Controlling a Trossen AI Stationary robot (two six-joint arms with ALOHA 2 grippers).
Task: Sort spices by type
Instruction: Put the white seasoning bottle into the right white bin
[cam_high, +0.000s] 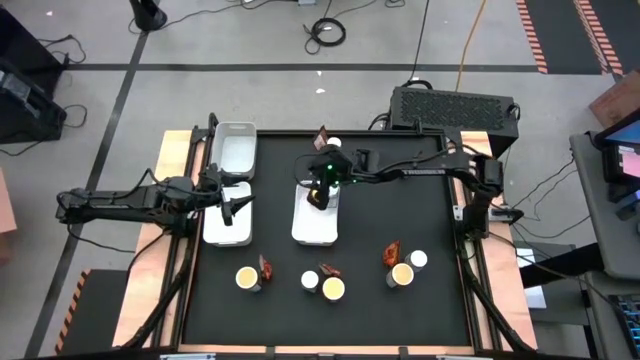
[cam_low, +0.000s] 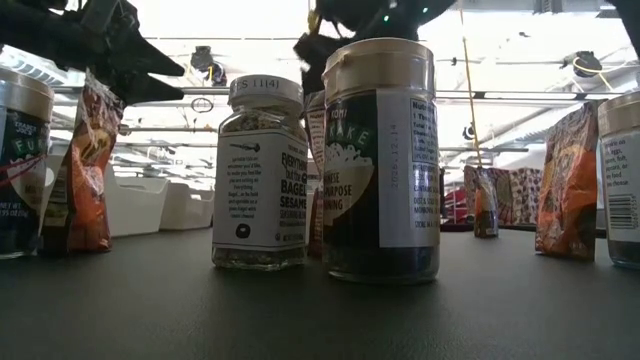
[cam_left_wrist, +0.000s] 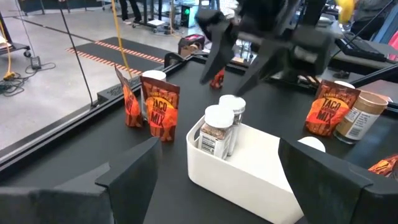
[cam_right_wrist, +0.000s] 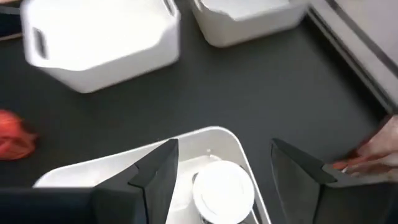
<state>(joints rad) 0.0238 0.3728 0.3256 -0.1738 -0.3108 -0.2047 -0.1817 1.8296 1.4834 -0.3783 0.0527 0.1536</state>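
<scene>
Right tool (cam_right_wrist: 221, 171) hung with its fingers parted just above a white-capped jar (cam_right_wrist: 222, 190) standing in the middle tray (cam_high: 315, 228); I judged the jar just set down, not held. Left tool (cam_high: 238, 204) waited open over another tray (cam_high: 226, 232). Next called for lifting clear and fetching another jar (cam_high: 310, 280) from the tabletop (cam_high: 420, 210).

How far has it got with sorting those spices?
Barely started. Two white-capped jars stand in the middle tray. The right gripper hangs open above them, empty; the left gripper waits open by the left trays. Tubs, packets and other jars are still loose on the table.
</scene>
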